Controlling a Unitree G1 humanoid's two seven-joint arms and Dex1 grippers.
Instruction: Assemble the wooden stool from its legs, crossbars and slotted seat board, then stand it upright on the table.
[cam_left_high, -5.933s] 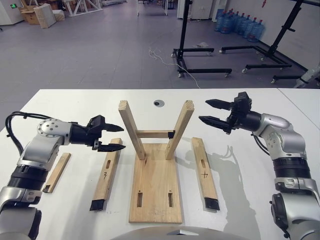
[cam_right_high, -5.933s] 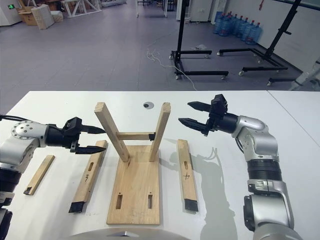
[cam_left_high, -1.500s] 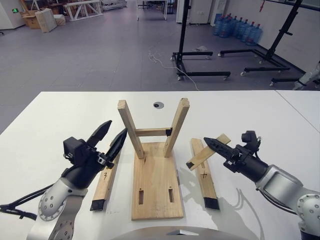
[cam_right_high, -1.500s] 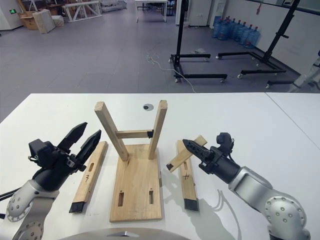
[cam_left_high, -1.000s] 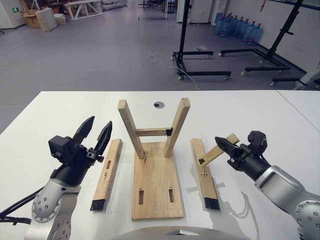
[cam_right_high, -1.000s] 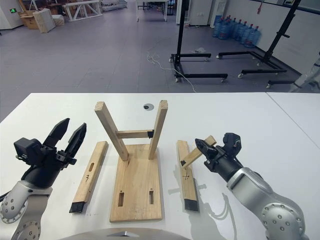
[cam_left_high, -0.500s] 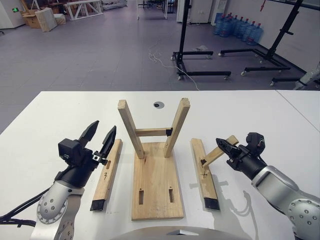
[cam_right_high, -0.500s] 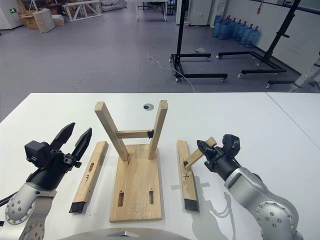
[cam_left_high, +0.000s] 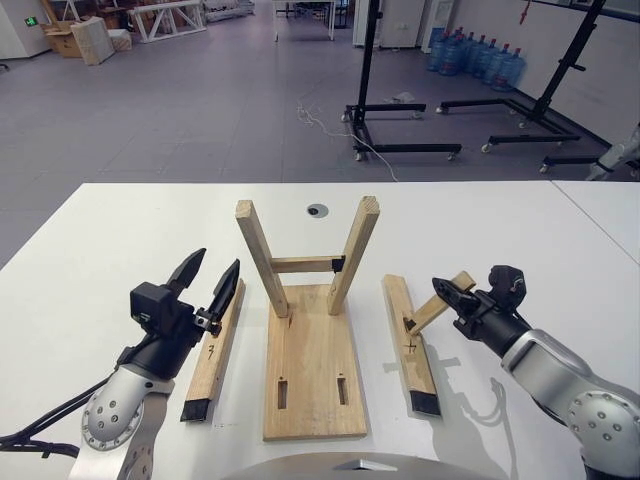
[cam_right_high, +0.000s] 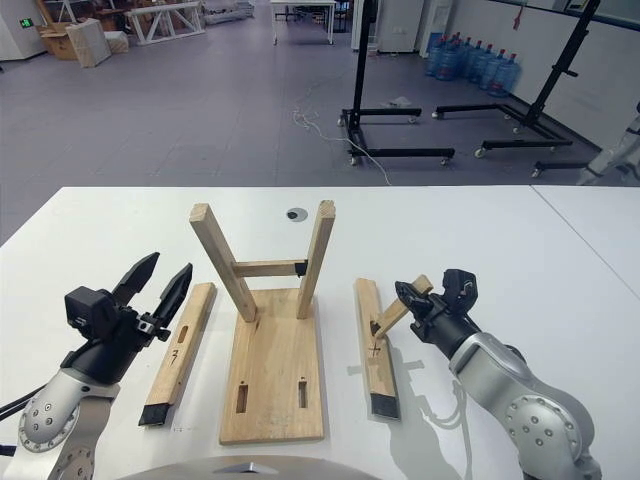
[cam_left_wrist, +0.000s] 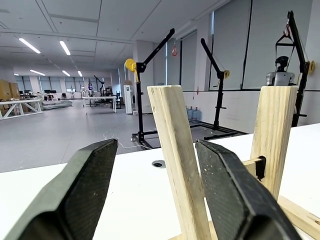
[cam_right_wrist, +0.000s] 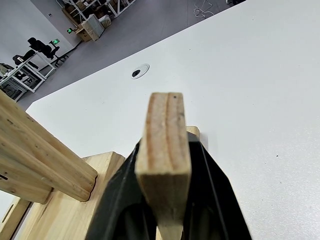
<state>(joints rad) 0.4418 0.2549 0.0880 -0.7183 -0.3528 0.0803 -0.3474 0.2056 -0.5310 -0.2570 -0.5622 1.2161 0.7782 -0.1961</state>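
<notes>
The stool looks roughly half built. The seat board (cam_left_high: 310, 370) lies flat at the middle of the table (cam_left_high: 110, 225), and two standing legs (cam_left_high: 262, 258) rise from its far slots, leaning slightly apart toward their tops and joined by a fitted crossbar (cam_left_high: 305, 265). The two near slots (cam_left_high: 281, 394) in the board are not yet filled. One loose leg (cam_left_high: 212, 345) lies just left of the board and another, the right loose leg (cam_left_high: 410, 350), lies just right of it, both running near to far. The right gripper (cam_left_high: 447, 297) is clamped on a second crossbar (cam_left_high: 421, 315), held tilted with its lower end at the mortise in the right loose leg; whether it is seated there cannot be told. The left gripper (cam_left_high: 219, 268) hovers with its fingers apart above the far end of the left loose leg, touching nothing. What probably remains is joining the loose legs with that crossbar, setting them into the near slots, then turning the stool over. There is broad bare tabletop to the left, to the right and beyond the standing legs. The standing legs are close to both grippers on their inner sides. The table's near edge is close behind the loose legs' near ends.
</notes>
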